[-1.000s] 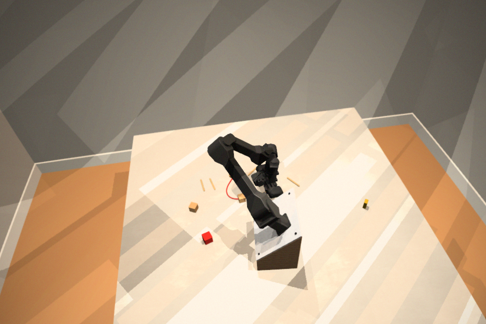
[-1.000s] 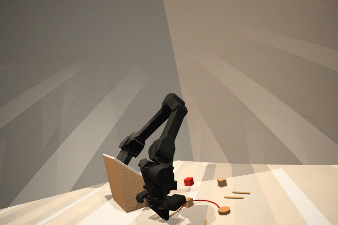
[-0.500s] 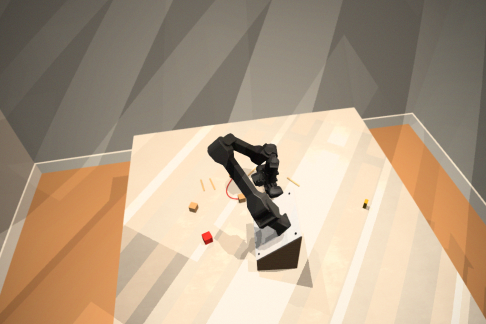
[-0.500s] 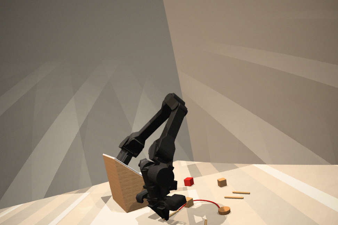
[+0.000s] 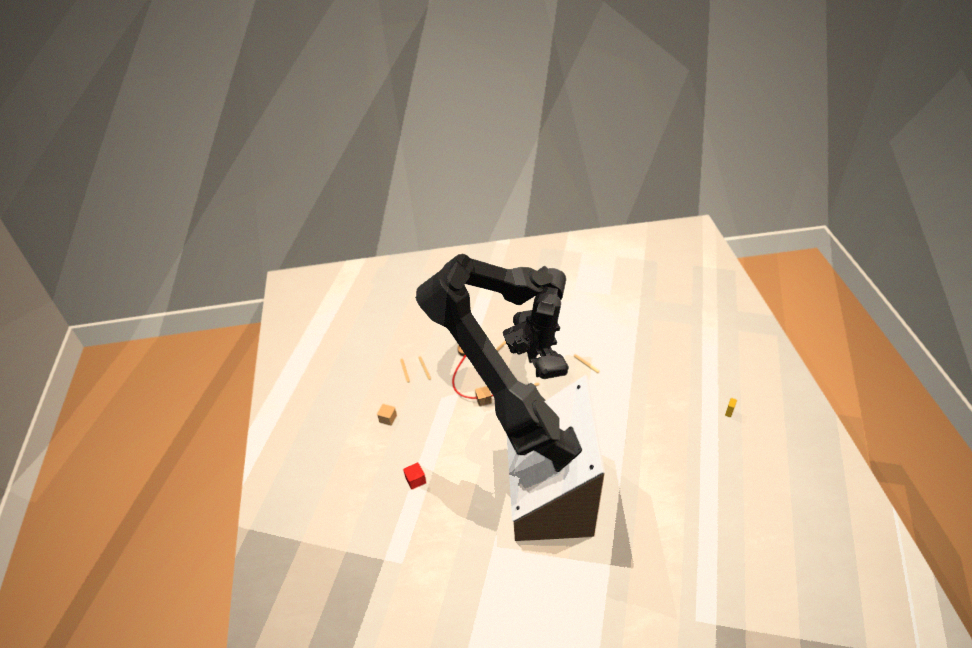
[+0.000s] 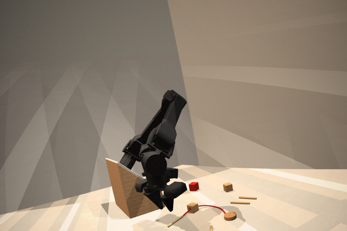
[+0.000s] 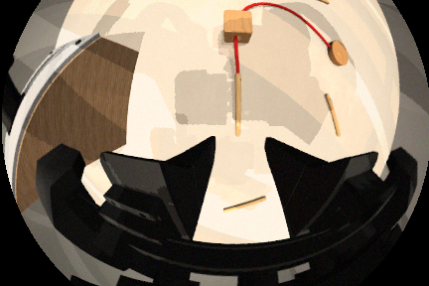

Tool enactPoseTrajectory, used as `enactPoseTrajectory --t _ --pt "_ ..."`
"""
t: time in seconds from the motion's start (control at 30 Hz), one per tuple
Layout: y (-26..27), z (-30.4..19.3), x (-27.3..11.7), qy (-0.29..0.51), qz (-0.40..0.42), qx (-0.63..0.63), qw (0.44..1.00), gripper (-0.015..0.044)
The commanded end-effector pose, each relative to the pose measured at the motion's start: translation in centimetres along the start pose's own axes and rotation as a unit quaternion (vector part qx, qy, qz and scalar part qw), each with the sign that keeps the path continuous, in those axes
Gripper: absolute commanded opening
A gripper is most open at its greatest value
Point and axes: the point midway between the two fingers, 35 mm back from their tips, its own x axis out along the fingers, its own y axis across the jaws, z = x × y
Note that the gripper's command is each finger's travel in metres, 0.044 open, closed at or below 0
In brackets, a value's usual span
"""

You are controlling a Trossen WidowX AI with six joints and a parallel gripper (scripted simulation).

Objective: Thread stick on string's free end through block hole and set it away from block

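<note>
Across the pale table (image 5: 334, 320) (image 6: 275, 215) (image 7: 164, 54), loose sticks lie near the button (image 6: 230, 216) (image 7: 338, 53).

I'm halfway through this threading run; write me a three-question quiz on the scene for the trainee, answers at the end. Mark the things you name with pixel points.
1. True or false: the hand (image 6: 167, 209) (image 7: 240, 141) is gripping the stick on the string (image 6: 175, 221) (image 7: 238, 105).

2. Which object does the red string (image 6: 212, 206) (image 7: 265, 4) pass through?
A) the red cube
B) the block with the hole (image 6: 192, 208) (image 7: 237, 26)
C) the yellow block

3. Fill in the blank: the end of the string away from the stick is fixed to a round wooden ____.

Key: 1. false; 2. B; 3. button
</note>
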Motion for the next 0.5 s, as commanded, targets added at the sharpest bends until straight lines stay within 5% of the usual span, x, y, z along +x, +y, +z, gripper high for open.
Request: enactPoseTrajectory --t 0.0,0.13,0.47 --pt "-0.4 0.3 -2.0 0.005 -0.006 -0.009 1.0 0.021" --pt "-0.4 0.3 -2.0 0.005 -0.006 -0.009 1.0 0.021" --pt "-0.2 0.6 -4.3 0.002 -0.004 -0.005 1.0 0.044"
